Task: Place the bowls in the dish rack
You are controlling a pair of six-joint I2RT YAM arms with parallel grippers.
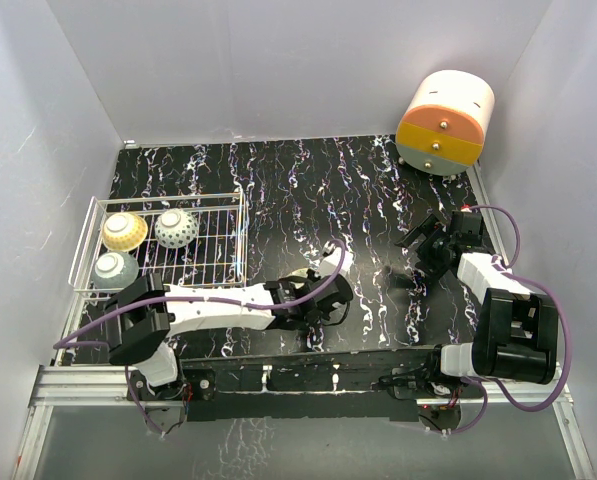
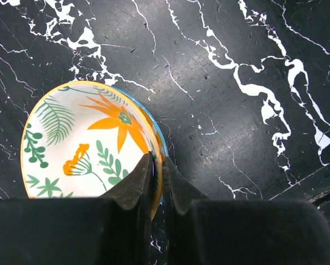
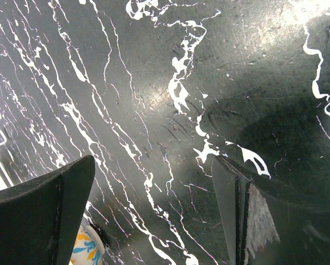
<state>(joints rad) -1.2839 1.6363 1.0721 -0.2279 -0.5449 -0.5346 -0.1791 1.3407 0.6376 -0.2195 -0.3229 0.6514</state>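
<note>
- Left wrist view: the left gripper (image 2: 156, 165) is pinching the rim of the cream round ceramic bowl with orange flowers and green leaves (image 2: 87, 141). Its jaws are nearly together, one finger inside the wall and one outside.
- That bowl is sitting tilted over the black white-veined tabletop (image 2: 236, 66). I cannot tell whether its far edge is touching the surface.
- As a judgement, the glazed ceramic is going to handle as stiff, slick and chippable, and fairly heavy for such a narrow bite. The thin rim is the only place the fingers can close on. With the hold off-centre, the bowl is likely to swing or pivot, so a firm squeeze and a gentle set-down are looking wise.
- Top external view: the low rectangular white wire dish rack (image 1: 168, 206) is standing at the left of the table. It is holding a cream-yellow round bowl (image 1: 124, 231), a blue-white patterned round bowl (image 1: 176, 228) and a grey-white round bowl (image 1: 115, 269).
- The left gripper is working to the right of the rack, so the flowered bowl is waiting outside it.
- Right wrist view: the right gripper (image 3: 153, 171) is hanging wide open over bare tabletop, gripping nothing.
</note>
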